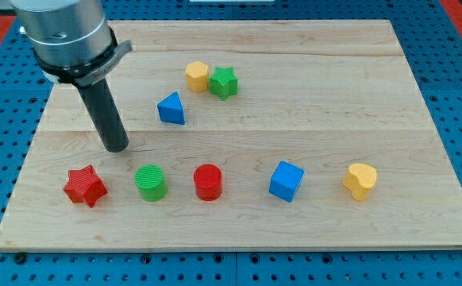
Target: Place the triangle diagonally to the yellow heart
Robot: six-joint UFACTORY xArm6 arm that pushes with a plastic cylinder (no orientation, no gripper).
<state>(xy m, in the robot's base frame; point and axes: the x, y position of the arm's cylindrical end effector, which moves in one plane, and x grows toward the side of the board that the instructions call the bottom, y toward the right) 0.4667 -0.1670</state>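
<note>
The blue triangle (171, 109) lies on the wooden board, left of centre toward the view's top. The yellow heart (360, 180) lies at the lower right. My tip (117, 148) rests on the board to the lower left of the triangle, apart from it, and above the gap between the red star (85, 186) and the green cylinder (150, 183).
A yellow block (197, 76) and a green star (224, 82) touch each other above and right of the triangle. A red cylinder (208, 182) and a blue cube (286, 181) stand in the lower row. The board's edge (239, 243) runs along the view's bottom.
</note>
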